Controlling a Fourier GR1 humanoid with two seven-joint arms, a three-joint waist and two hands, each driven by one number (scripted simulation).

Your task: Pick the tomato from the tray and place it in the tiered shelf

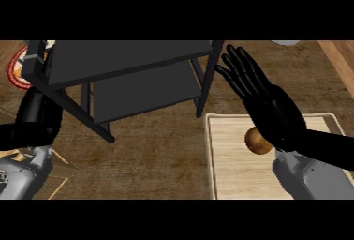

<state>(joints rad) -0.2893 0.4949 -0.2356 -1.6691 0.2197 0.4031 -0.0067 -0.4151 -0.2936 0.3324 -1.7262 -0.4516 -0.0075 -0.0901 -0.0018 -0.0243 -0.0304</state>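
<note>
A dark brown, wood-grained counter top fills the view, seen from steeply above. Nearest, at about five o'clock, the grey right forearm comes in from the lower edge over a pale wooden rectangular tray with a raised rim, which lies flat on the counter. On the tray, toward its upper middle, lies a rounded brownish-orange object; the arm hides its right side, so its full outline cannot be seen. At about seven o'clock the grey left forearm enters, and the black left hand rises from it along the left edge toward nine o'clock; its fingers disappear behind the shelf frame, so whether they are spread or curled cannot be told. From the tray the black right hand stretches toward one o'clock, its fingers straight and spread wide, holding nothing; its wrist crosses in front of the rounded object, while the fingertips lie above the tray's far edge, just beside the shelf's right post. Farther off, from ten to twelve o'clock, stands the black metal tiered shelf with flat dark boards and thin posts, a lower board showing under the upper one. Behind its left corner, at ten o'clock, peeks a round plate with a red rim, mostly hidden. At the far edge near one o'clock a small pale grey shape is cut off; what it is cannot be told.
</note>
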